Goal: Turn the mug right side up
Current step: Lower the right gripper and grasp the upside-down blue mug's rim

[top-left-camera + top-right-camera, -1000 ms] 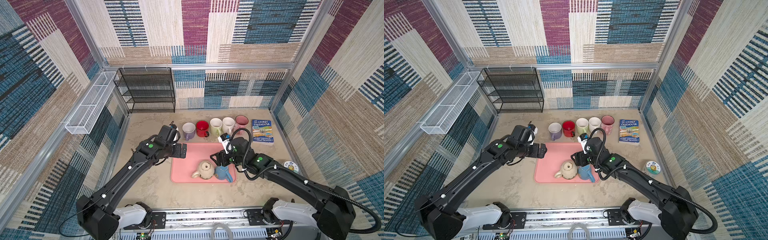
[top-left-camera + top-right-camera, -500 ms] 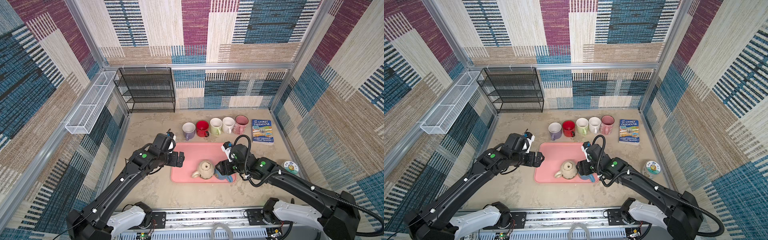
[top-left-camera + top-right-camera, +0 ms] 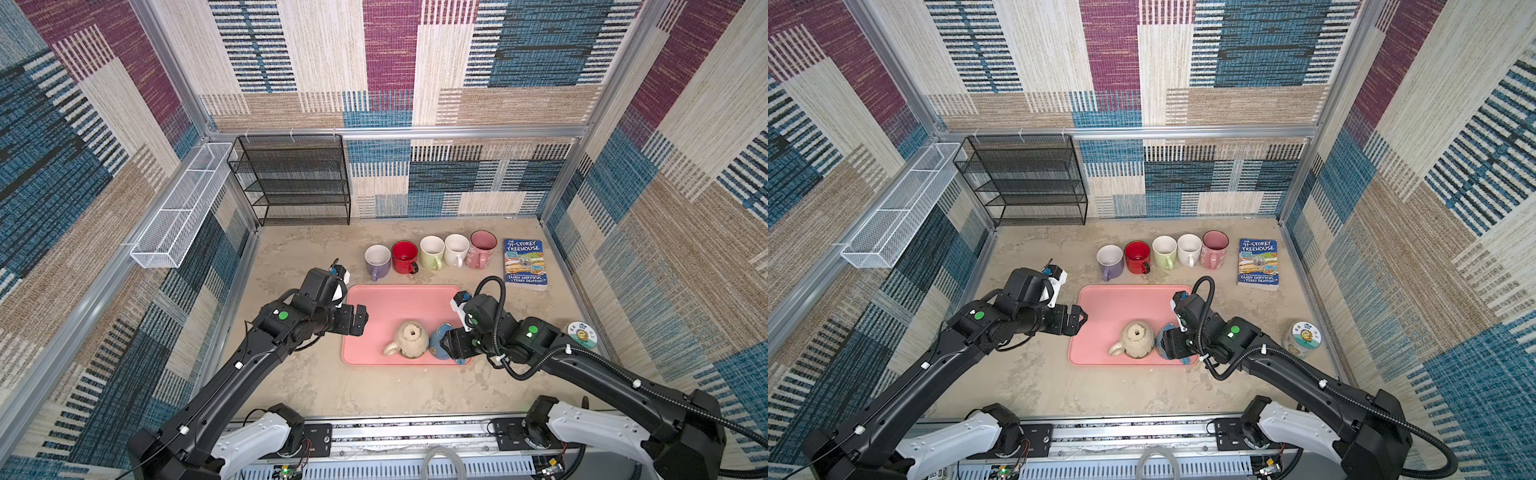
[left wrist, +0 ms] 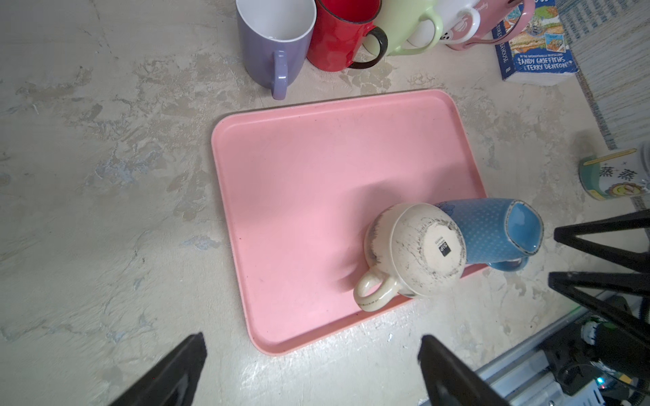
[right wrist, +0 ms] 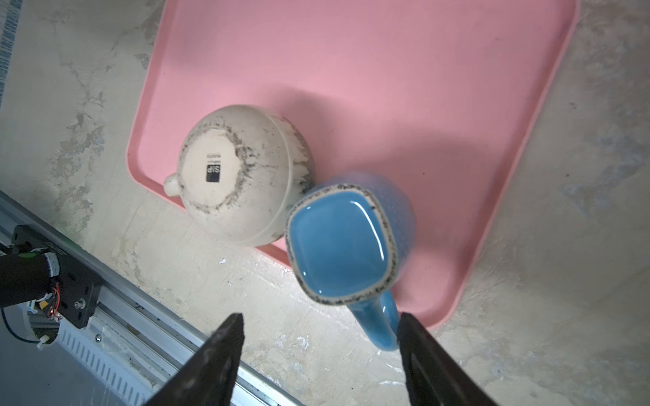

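The blue mug (image 4: 492, 232) is found on its side at the near right corner of the pink tray (image 4: 316, 193). Its mouth is turned to the R pincer (image 5: 320, 318) and its handle is hung over the tray's near edge. The R pincer is seen apart, tips just short of the rim, w/ nothing clamped.

For a good step, the rim wall should probably be taken btw. the tips, not the handle. The mug is then to be swung up w/ its base set on the tray, so that no slide off the edge is caused.

The cream mug (image 4: 418, 246), base up, is touched by the blue one and could be pushed. The L pincer (image 4: 312, 338) is held wide apart near the tray's left edge, empty. Five upright mugs (image 3: 432, 253) and a book (image 3: 524, 262) are lined beyond the tray's far edge, and a small tin (image 3: 582, 334) stands by the counter's right edge. None is judged in the way.
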Controlling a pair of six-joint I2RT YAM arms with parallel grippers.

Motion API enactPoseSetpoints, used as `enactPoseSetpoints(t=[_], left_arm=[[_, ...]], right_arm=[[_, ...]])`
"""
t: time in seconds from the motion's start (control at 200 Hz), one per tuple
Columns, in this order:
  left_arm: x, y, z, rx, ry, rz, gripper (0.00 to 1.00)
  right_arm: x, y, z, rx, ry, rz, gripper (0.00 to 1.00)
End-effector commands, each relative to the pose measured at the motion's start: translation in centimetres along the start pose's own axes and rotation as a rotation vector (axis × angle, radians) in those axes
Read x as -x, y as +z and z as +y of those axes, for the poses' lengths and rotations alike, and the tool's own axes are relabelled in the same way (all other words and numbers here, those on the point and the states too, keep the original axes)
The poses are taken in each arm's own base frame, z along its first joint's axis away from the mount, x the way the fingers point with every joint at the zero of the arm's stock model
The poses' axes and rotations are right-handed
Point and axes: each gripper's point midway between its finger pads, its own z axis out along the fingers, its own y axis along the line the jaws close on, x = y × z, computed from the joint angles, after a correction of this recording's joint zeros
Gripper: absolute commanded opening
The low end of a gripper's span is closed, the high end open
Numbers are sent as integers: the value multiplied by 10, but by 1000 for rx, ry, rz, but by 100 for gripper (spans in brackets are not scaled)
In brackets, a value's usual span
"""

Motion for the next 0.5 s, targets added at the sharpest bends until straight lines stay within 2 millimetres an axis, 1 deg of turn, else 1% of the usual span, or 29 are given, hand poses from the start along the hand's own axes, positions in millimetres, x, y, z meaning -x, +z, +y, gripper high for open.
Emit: enactPoseSetpoints(t=[0.0,0.305,0.496], left_arm=[[0,0,0,2,17,-3,99],[-1,2,0,2,17,4,99],[-1,3,0,-1,15,10,99]], right_arm=[[2,7,-1,-11,13,-7,69],[1,23,-7,-53,-3,15,57],[7,30,-10,-81,-12,4,50]])
